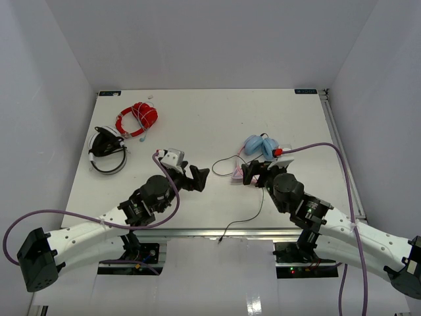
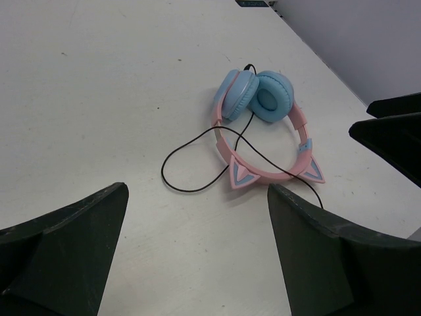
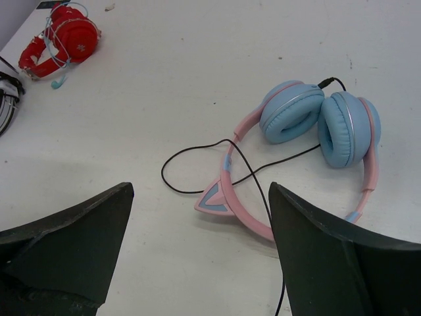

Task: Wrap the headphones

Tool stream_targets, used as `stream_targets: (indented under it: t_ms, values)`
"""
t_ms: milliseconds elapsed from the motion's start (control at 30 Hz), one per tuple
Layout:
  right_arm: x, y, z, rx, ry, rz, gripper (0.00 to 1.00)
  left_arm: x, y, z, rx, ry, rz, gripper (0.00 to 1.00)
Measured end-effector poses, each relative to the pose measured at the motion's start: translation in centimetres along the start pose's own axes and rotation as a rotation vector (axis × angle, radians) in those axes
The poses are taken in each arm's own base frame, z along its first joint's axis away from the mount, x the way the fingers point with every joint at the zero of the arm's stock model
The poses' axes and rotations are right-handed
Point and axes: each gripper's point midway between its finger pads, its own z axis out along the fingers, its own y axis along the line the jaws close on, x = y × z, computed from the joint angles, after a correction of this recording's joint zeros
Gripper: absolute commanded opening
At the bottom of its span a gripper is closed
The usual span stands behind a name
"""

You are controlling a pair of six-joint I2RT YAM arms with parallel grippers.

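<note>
Top external view: the headphones (image 1: 260,146) lie on the table (image 1: 197,112), right of centre, well apart from the red bundle (image 1: 137,118) and the black-and-white set (image 1: 107,150) at the far left. Their two blue earcups rest against each other on the far side. The pink headband arches toward the near edge, its cat ears pointing that way.

The cable (image 1: 247,214) is loose. It leaves the earcups, crosses over the headband and makes an open loop on the table to the left of the headphones. From there it trails to the near edge and hangs over it.

The right claw (image 1: 253,173) hangs just at the near part of the headband, covering a bit of it from above. Its fingers stand wide apart with nothing between them. In its wrist view the headband and one cat ear lie between the two dark fingers, and neither finger touches the band.

The left claw (image 1: 199,178) is near the table's middle, left of the cable loop and pointing toward the headphones. It too is spread wide and holds nothing. Its wrist view shows the headphones ahead, with the right claw's fingers at the right edge.
</note>
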Motion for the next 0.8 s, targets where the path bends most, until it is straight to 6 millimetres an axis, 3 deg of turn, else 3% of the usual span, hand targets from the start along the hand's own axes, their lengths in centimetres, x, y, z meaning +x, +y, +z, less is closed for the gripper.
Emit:
stream_targets:
  t_ms: [300,500,600,800]
  values:
    - [-0.1,-2.9,1.7,0.197,0.026,-0.077,0.93,2.3,0.8,1.0,-0.047,0.058,0.050,0.98]
    - [-2.1,-9.1,4.5,0.418,0.103,-0.075,0.99,2.8,1.2,1.2,-0.066,0.070,0.061,0.98]
    - [-0.6,-12.2,5.4,0.483,0.183,-0.072,0.99,2.7,1.3,1.2,-0.073,0.067,0.061,0.98]
    - [5.5,-16.3,6.6,0.536,0.418,-0.071,0.99,2.4,1.2,1.3,-0.069,0.055,0.054,0.98]
